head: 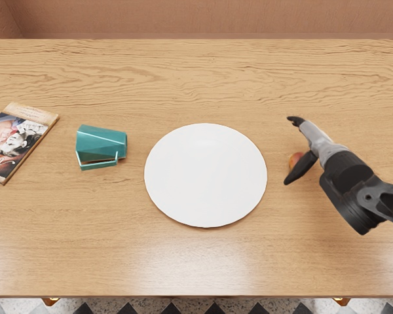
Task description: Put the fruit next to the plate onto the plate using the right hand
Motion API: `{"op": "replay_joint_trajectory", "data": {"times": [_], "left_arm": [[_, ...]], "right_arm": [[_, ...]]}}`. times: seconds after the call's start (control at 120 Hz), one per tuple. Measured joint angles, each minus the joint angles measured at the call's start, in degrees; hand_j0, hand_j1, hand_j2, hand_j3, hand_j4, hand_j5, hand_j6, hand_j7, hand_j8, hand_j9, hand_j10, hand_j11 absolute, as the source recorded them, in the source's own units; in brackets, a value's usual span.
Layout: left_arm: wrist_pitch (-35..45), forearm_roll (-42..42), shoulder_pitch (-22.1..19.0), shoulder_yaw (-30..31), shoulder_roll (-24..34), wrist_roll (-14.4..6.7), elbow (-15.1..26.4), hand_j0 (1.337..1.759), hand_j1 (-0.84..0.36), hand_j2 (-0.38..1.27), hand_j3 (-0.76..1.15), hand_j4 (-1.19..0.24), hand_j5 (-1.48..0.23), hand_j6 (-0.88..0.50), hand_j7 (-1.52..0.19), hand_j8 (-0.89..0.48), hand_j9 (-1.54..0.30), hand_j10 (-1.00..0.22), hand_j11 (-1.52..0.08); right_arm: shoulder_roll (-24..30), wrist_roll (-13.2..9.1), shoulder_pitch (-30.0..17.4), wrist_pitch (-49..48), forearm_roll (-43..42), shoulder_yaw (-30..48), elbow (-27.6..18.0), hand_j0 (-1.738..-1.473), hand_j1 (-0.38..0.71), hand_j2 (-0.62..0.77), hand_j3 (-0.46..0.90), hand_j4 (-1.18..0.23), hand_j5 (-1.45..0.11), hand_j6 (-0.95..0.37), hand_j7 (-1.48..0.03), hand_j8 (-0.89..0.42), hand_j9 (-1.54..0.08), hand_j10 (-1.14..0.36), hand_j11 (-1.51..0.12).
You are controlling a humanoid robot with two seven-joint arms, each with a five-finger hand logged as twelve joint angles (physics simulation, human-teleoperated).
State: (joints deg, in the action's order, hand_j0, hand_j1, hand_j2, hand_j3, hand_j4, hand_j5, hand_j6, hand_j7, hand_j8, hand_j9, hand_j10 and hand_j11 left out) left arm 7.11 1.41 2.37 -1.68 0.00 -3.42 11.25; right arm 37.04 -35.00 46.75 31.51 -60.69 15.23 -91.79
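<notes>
The round, flat white plate [205, 175] lies near the middle of the light wooden table [196, 261]. All positions below are given relative to it.

**Task object.** The small, round, red-orange fruit [295, 159] rests on the table surface to the right of the plate. It is near the plate's rim but apart from it, so it lies off the plate. Only part of the fruit is visible, as the hand covers the rest.

**Right hand.** The right hand [309, 149] is at the fruit, on the side facing away from the plate. Its arm enters from the picture's right edge, to the right of the plate, and shows a bulky dark forearm [354, 190] and a grey wrist section.

- The fingers [295, 121] are released and spread, not clenched.
- One dark-tipped finger extends past the far side of the fruit.
- A second dark digit slants across the near side of the fruit, pointing toward the plate.
- The fruit sits between these two digits. Whether either digit touches it cannot be determined.

**Other items.**

- A teal ceramic mug [100, 146] lies on its side to the left of the plate, close to the rim but apart from it.
- A thin book with a printed picture cover [16, 140] lies flat farther left of the plate, beyond the mug. It is turned at an angle.
</notes>
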Motion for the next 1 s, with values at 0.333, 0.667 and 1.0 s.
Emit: {"op": "replay_joint_trajectory", "data": {"times": [0.333, 0.667, 1.0], "left_arm": [[-0.01, 0.00, 0.00, 0.00, 0.00, 0.00, 0.00, 1.658, 0.35, 0.00, 0.00, 0.00, 0.00, 0.00, 0.00, 0.00, 0.00, 0.00, 0.00], [0.00, 0.00, 0.00, 0.00, 0.00, 0.01, 0.00, 1.658, 0.35, 0.00, 0.00, 0.00, 0.00, 0.00, 0.00, 0.00, 0.00, 0.00, 0.00], [-0.01, 0.00, 0.00, 0.00, 0.00, 0.00, 0.00, 1.658, 0.35, 0.00, 0.00, 0.00, 0.00, 0.00, 0.00, 0.00, 0.00, 0.00, 0.00]], "right_arm": [[-1.47, 0.00, -0.36, 3.21, -1.12, -3.68, 2.31, -1.658, -0.10, -0.04, 0.00, -0.22, -0.28, -0.22, -0.28, -0.22, -0.28, -0.22, -0.28], [-1.03, -0.01, 0.07, 3.50, -1.00, -4.64, 2.04, -1.658, 0.14, -0.08, 0.00, -0.41, -0.53, -0.41, -0.53, -0.41, -0.53, -0.41, -0.53], [-1.26, -0.03, 0.30, 3.52, -0.78, -4.58, 1.97, -1.655, 0.27, 0.07, 0.00, -0.59, -0.77, -0.59, -0.76, -0.42, -0.77, -0.43, -0.77]]}}
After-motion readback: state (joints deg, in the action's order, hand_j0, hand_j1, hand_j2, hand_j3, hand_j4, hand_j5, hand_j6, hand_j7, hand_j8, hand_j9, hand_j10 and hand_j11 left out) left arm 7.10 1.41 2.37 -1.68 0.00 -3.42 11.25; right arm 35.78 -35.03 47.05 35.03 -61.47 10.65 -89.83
